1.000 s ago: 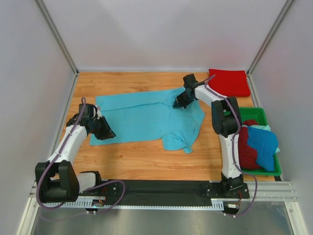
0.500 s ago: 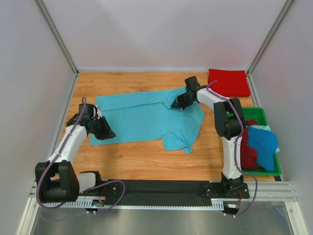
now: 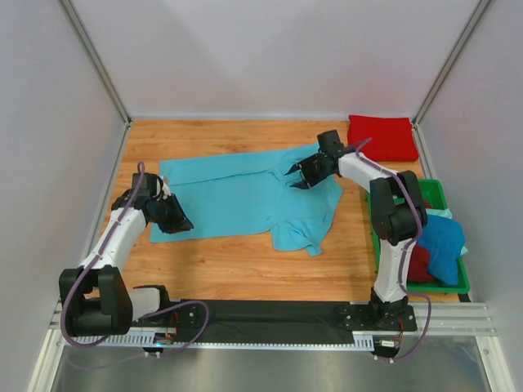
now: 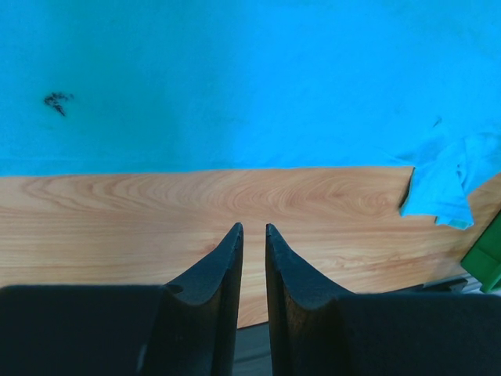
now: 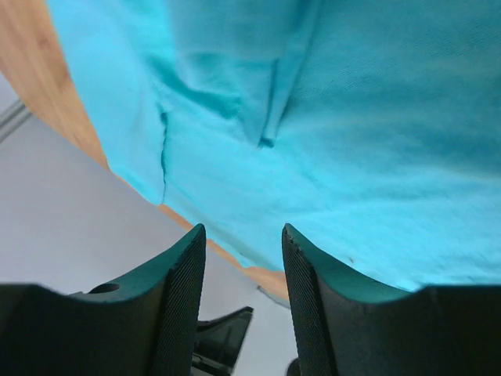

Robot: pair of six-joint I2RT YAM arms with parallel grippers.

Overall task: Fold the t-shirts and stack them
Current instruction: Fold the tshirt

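Observation:
A light turquoise t-shirt (image 3: 245, 194) lies spread on the wooden table, one sleeve (image 3: 298, 233) rumpled at its near right. My right gripper (image 3: 297, 180) hovers over the shirt's far right part, jaws open, nothing between them; in the right wrist view the gripper (image 5: 243, 229) has turquoise cloth (image 5: 352, 117) beyond it. At the shirt's near left corner my left gripper (image 3: 183, 223) hangs low; its jaws (image 4: 252, 228) stand a narrow gap apart over bare wood, with the t-shirt (image 4: 235, 78) just ahead. A folded bright red t-shirt (image 3: 382, 136) lies at the back right.
A green tray (image 3: 440, 193) at the right edge holds a dark red shirt (image 3: 415, 260) and a deeper blue shirt (image 3: 441, 241); the tray's corner (image 4: 489, 254) shows in the left wrist view. White walls enclose the table on three sides.
My right gripper has opened and let go of the turquoise shirt, shifting slightly to the right. The left arm has not moved.

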